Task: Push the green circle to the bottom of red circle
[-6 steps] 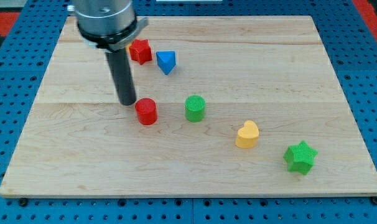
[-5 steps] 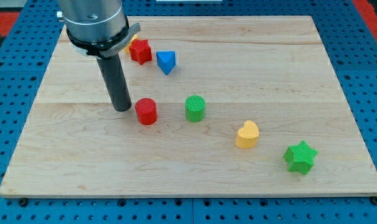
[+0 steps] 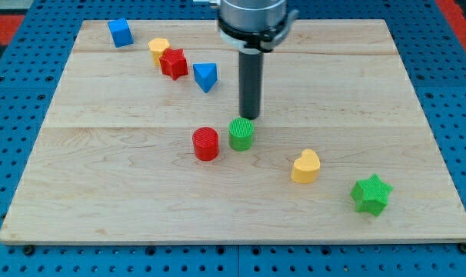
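Observation:
The green circle [image 3: 241, 134] stands near the middle of the wooden board [image 3: 102, 185]. The red circle [image 3: 206, 144] stands just to its left, a small gap between them. My tip [image 3: 250, 117] is right above the green circle toward the view's top, at or almost at its upper right edge.
A red star [image 3: 173, 63], a yellow block [image 3: 158, 49] and a blue triangle [image 3: 205, 76] lie at the upper left; a blue cube [image 3: 121, 32] is near the top left corner. A yellow heart [image 3: 305, 166] and a green star [image 3: 371, 194] lie at the lower right.
My tip has moved from the left of the red circle to just above the green circle. The red circle has slid right, close to the green circle, which has not moved.

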Robot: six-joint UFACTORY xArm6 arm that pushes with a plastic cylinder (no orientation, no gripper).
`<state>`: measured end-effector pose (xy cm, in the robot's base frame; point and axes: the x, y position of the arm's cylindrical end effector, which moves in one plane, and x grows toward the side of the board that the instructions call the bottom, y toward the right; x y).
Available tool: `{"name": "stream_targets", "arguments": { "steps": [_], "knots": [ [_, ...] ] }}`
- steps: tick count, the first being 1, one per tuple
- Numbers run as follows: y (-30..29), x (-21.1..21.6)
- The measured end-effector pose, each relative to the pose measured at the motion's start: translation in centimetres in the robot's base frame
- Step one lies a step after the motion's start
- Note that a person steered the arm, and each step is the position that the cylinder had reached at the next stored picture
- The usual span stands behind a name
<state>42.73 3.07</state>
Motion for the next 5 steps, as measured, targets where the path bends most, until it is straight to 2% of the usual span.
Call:
{"name": "stream_targets", "arguments": {
  "steps": [2,3,5],
  "knots": [
    [-0.7,4.4],
    [-0.7,4.4],
    [-3.8,7.9]
  ]
}}
